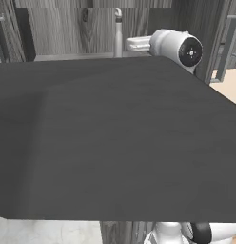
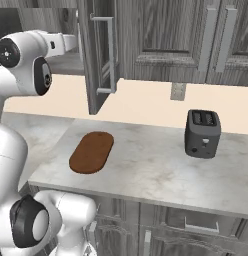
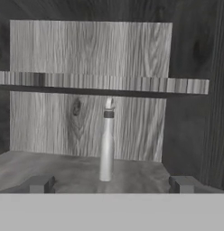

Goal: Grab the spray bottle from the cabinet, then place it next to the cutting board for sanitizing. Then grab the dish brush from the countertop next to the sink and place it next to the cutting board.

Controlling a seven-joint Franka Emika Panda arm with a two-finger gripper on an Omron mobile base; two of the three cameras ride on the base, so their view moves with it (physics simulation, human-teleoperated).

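Peach wall [image 2: 146,105] behind counter, grey outlet plate [image 2: 178,91] on it; dark toaster [image 2: 202,133] standing below; panelled lower cabinets [image 2: 161,227] under counter edge.

Flat even rendered light; dim cabinet [image 3: 91,67] interior, soft low-resolution blur

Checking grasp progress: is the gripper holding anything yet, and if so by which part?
Nothing is held. The gripper is open, its fingertips apart, and the spray bottle stands upright on the cabinet floor ahead of them, untouched.
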